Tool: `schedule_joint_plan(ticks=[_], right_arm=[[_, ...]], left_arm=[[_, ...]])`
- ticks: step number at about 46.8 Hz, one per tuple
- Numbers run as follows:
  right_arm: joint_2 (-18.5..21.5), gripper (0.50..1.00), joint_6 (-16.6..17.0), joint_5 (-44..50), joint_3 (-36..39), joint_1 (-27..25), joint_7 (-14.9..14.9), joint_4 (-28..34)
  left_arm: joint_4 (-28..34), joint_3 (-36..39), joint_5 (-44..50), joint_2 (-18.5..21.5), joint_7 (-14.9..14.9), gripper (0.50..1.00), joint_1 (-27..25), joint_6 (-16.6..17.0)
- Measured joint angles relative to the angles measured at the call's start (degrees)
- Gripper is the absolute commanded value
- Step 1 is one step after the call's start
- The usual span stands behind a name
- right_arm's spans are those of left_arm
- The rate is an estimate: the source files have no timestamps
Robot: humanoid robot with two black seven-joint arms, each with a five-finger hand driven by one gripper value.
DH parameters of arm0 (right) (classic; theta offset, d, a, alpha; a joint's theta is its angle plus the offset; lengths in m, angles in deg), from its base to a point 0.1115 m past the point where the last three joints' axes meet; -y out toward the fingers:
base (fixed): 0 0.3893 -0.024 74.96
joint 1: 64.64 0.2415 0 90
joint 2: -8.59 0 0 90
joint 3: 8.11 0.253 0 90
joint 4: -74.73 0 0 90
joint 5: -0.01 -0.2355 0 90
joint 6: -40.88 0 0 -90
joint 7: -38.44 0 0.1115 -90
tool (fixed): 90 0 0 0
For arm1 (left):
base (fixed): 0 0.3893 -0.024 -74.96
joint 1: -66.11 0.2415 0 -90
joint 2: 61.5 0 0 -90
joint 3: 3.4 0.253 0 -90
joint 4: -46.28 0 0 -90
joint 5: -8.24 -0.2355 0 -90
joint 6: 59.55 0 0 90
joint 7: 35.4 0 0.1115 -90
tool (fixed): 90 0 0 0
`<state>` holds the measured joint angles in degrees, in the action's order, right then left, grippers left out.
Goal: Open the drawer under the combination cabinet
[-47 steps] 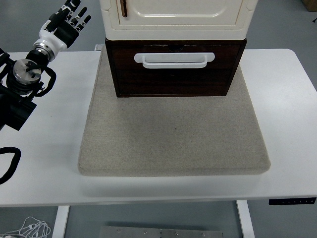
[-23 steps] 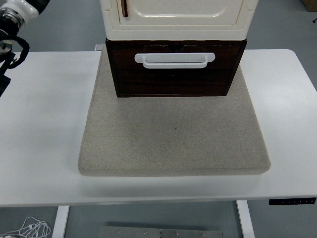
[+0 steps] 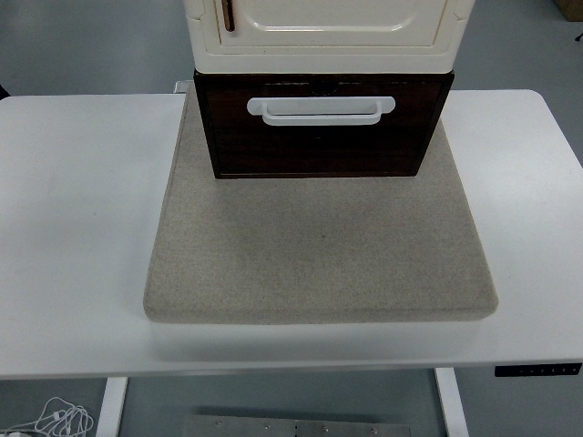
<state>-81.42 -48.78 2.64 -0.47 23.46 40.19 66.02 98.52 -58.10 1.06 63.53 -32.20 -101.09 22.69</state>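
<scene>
A dark brown drawer (image 3: 319, 137) sits under a cream cabinet (image 3: 328, 32) at the back of the table. The drawer front carries a white bar handle (image 3: 321, 109) and is shut, flush with the cabinet base. A small brown door handle (image 3: 228, 14) shows on the cabinet's left side. Neither robot hand appears in the head view.
The cabinet stands on a grey felt mat (image 3: 319, 255) that covers the middle of the white table (image 3: 82, 228). A control panel (image 3: 537, 370) is set into the table's front edge at the right. White cables (image 3: 50, 419) lie on the floor at lower left.
The left arm, raised at the far left a second ago, has drawn back up and out of the picture. The drawer and cabinet have not moved.
</scene>
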Motion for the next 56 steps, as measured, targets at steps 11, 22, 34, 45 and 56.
schedule_joint_plan(ticks=[11,22,34,45,56], right_arm=[[0.0,0.926,0.0,0.0,0.0,0.0,0.0,0.0],[0.0,0.926,0.0,0.0,0.0,0.0,0.0,0.0],[0.0,0.926,0.0,0.0,0.0,0.0,0.0,0.0],[0.0,0.926,0.0,0.0,0.0,0.0,0.0,0.0],[0.0,0.926,0.0,0.0,0.0,0.0,0.0,0.0]], left_arm=[[15.3,6.1,-4.1,3.0,-0.3,1.0,-6.3,0.5],[24.9,17.6,-4.7,4.2,-0.5,1.0,-14.6,0.5],[29.5,30.0,-12.0,3.3,-5.5,1.0,-21.7,-0.4],[33.7,42.2,-13.5,-1.6,-10.1,1.0,-26.9,-0.8],[35.8,54.8,-13.3,-4.1,-15.1,1.0,-34.4,-0.8]])
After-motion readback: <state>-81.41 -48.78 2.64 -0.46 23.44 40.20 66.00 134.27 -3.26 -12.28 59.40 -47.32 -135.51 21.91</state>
